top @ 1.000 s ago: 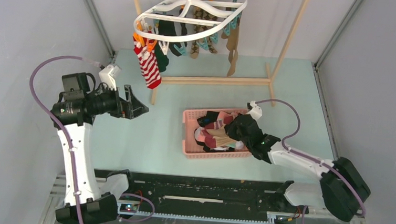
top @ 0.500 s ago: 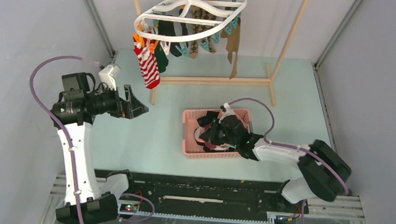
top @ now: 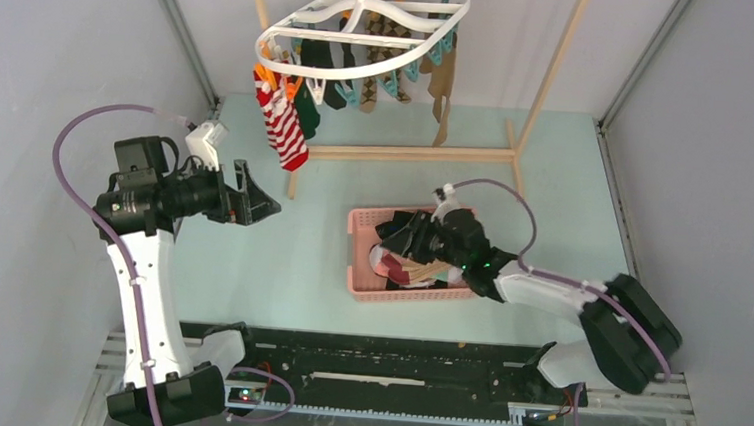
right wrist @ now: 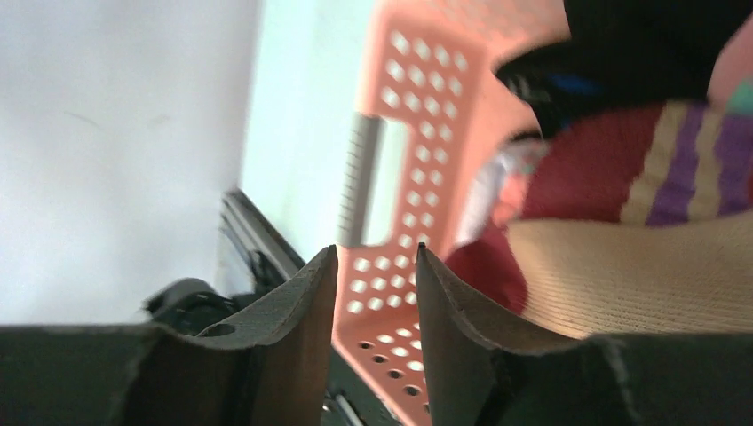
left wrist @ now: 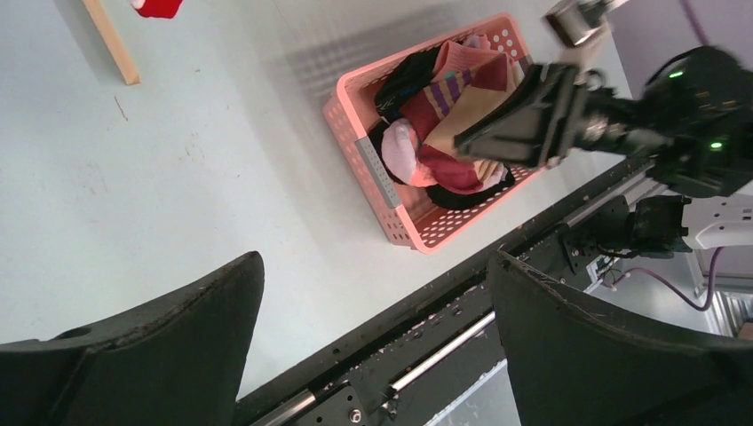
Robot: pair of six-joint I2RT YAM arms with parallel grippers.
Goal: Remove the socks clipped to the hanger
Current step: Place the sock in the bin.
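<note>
Ribbed knitted cloth socks (right wrist: 639, 275), perforated pink plastic basket (right wrist: 417, 115), smooth white plastic hanger (top: 370, 40), pale wooden rack (top: 407, 153)

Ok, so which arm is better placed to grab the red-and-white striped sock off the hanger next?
Left. The left fingers are spread wide, empty and raised, on the side of the hanger where the red-and-white striped sock hangs. The right fingers are down over the pink basket, farther away.
</note>
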